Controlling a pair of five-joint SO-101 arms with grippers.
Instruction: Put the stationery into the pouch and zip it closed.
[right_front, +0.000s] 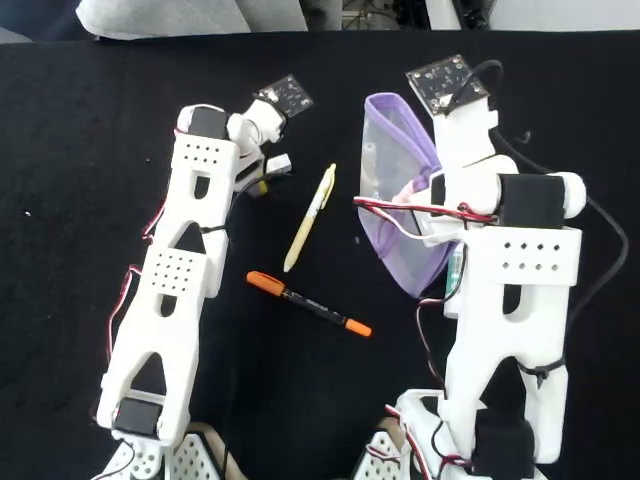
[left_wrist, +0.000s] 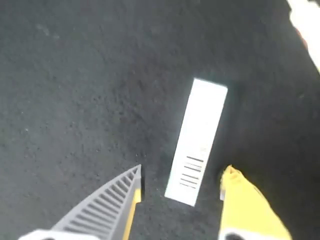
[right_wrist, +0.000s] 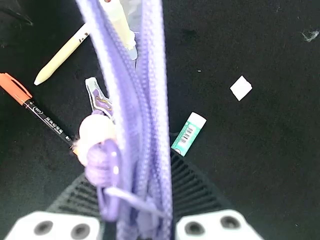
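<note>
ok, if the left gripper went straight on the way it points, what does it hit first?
The small white rectangular block lying on the black cloth. It sits just ahead of the left gripper, in line with the gap of its open jaws. Depth is hard to judge, so the distance left is unclear.

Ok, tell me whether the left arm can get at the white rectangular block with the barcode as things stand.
Probably yes. The left gripper is open, and the white rectangular block lies flat on the black table, one end between the fingertips, nothing on top of it.
</note>
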